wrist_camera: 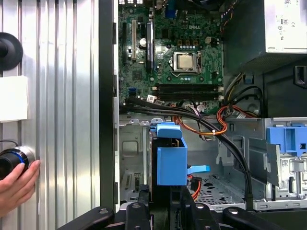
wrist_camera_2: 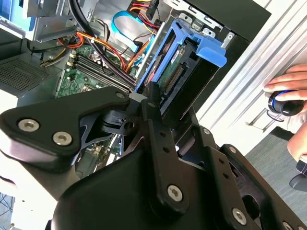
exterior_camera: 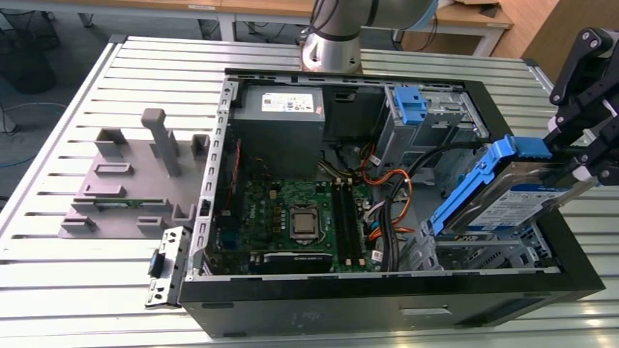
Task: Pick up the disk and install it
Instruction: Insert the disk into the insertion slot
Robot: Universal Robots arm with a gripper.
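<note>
The gripper (exterior_camera: 578, 161) is closed tight on the disk (exterior_camera: 508, 203) and holds it tilted. Just under the gripper is the metal bay (exterior_camera: 483, 255) of the open computer case (exterior_camera: 387, 308). Farther off lies the green board (exterior_camera: 290, 210).

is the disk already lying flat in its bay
No, the gripper holds the disk tilted steeply above the open computer case.
</note>
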